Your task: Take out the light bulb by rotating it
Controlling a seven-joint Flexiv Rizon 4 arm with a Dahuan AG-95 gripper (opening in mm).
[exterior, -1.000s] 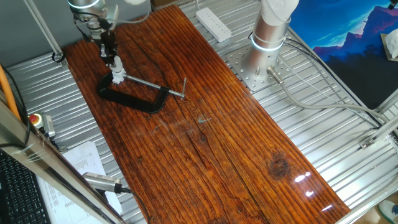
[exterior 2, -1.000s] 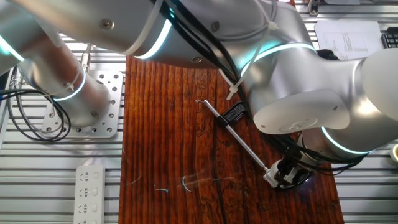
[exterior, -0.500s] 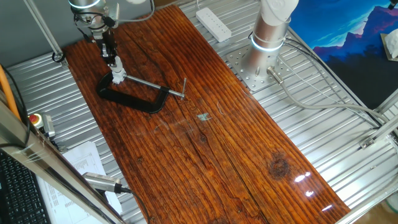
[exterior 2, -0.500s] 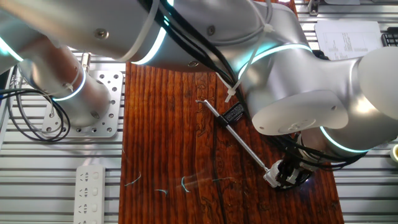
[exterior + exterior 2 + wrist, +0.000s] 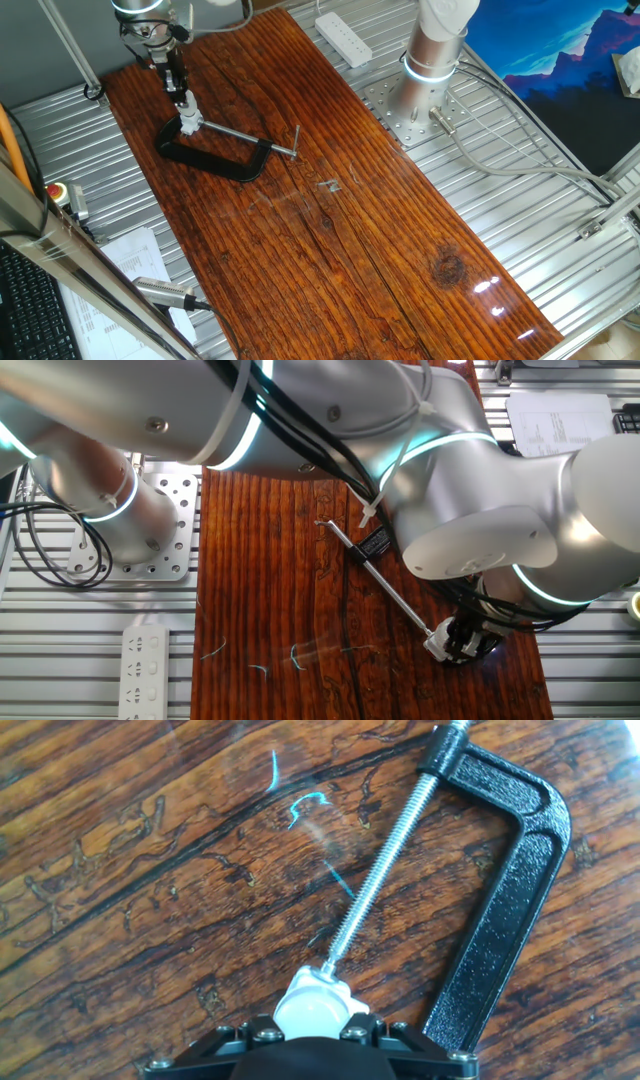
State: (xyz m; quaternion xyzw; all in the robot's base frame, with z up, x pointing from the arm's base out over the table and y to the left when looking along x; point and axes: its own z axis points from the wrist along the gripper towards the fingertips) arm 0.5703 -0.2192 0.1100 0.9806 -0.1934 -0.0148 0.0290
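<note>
The light bulb (image 5: 186,102) is small and frosted white, and sits at the tips of my gripper (image 5: 181,93) at the far left of the wooden board. In the hand view the bulb (image 5: 312,1012) fills the space between the jaws of my gripper (image 5: 312,1032), which is shut on it. Just below the bulb is the white socket stub (image 5: 188,125), held in the black C-clamp (image 5: 213,160). The clamp's steel screw rod (image 5: 385,870) runs away from the socket. In the other fixed view my gripper (image 5: 466,637) stands over the socket (image 5: 436,641), with the bulb hidden.
A white power strip (image 5: 343,38) lies at the board's far end, next to the arm's base plate (image 5: 405,110). A red stop button (image 5: 55,190) and papers (image 5: 135,255) sit off the board's left edge. The arm's big links (image 5: 470,530) overhang the board.
My gripper has stayed at the same height at the socket, still shut on the bulb. The clamp has not moved.
</note>
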